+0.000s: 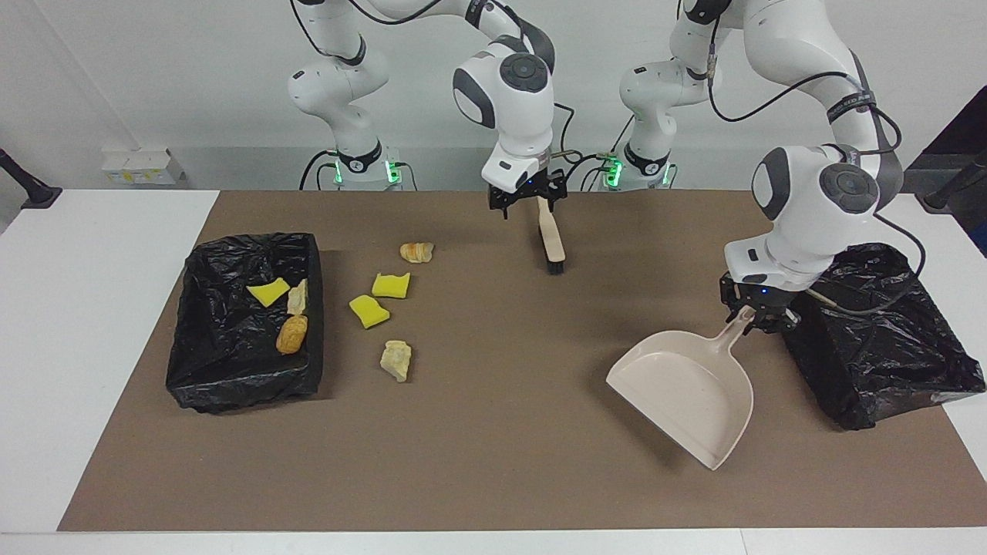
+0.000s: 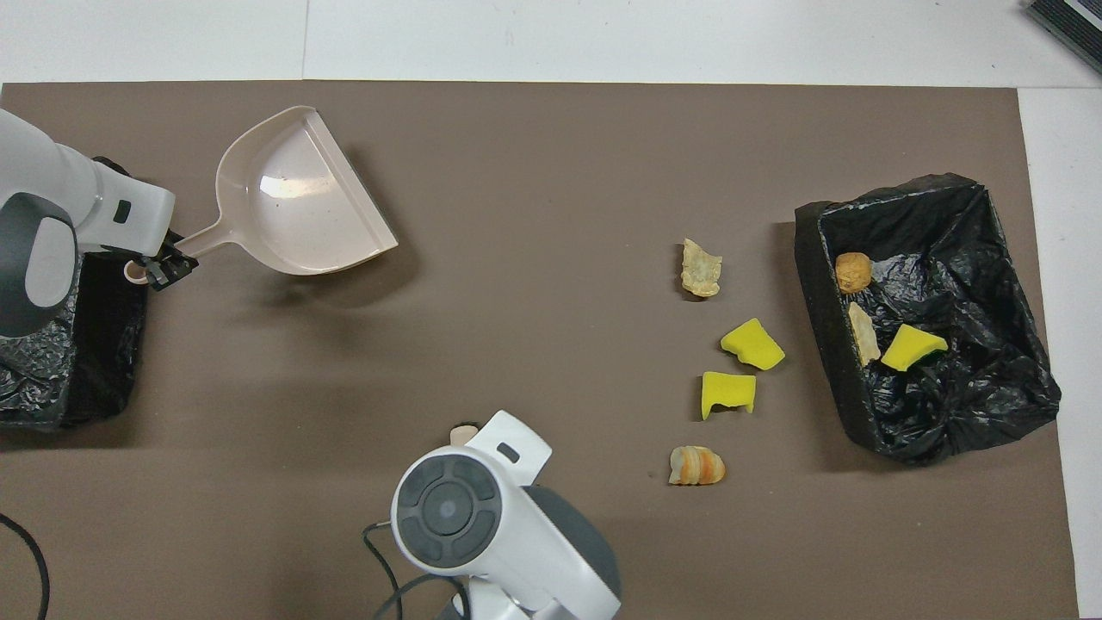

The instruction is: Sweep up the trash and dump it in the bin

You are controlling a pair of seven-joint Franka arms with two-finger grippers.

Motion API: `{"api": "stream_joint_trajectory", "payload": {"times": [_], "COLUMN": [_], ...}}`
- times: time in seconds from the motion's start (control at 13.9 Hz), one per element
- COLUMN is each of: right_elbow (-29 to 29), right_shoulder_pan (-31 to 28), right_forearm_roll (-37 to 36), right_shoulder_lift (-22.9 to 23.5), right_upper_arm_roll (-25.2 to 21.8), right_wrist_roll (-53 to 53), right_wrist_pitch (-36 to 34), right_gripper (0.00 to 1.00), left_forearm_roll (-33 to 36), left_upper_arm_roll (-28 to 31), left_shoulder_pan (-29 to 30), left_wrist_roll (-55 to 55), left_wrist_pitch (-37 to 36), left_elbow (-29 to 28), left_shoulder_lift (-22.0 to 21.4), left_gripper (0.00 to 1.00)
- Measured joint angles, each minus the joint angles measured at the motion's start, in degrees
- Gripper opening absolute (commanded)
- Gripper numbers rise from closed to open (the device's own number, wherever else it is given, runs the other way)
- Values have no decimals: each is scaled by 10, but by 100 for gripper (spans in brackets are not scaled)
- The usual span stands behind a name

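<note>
four scraps of trash [image 1: 383,302] lie loose on the brown mat of the worktop [image 1: 493,478], beside the black-lined bin [image 1: 202,378] at the right arm's end: two yellow sponge chunks [image 2: 739,366], a pale crumbly lump [image 2: 700,268] and an orange-striped bread-like lump [image 2: 696,465]. three more scraps are already seen inside that bin. the pieces are judged light and soft; the sponge would likely spring or roll under a brush, and the pale lump may shed crumbs, so gentle pushing rather than pinching seems suited.

the brush [image 1: 552,245] is not yet held by the open right tool [image 1: 527,197], bristles resting on the mat, well apart from the scraps. the dustpan [image 1: 690,389] is gripped at the end of its handle by the closed left tool [image 1: 757,317], raised and tilted, next to a second black bag [image 1: 887,347] at the left arm's end. the pan looks stiff and light; its lip would need laying flat beside the scraps.
</note>
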Motion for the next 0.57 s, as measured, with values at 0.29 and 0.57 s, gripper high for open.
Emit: {"api": "stream_joint_trajectory", "payload": {"times": [0.29, 0.57], "right_elbow": [-37, -63], "right_shoulder_pan": [29, 31], "right_forearm_roll": [2, 30], "right_shoulder_lift": [19, 8], "right_upper_arm_roll": [0, 0], "right_wrist_roll": [31, 44], "right_wrist_pitch": [33, 46], "right_gripper": [75, 62], "left_forearm_roll": [1, 3], "left_upper_arm_roll": [-5, -5], "left_shoulder_pan": [1, 1], "left_wrist_roll": [43, 48], "left_wrist_pitch": [-1, -1], "left_elbow": [-7, -18], "left_shoulder_lift": [5, 5], "left_gripper": [0, 0]}}
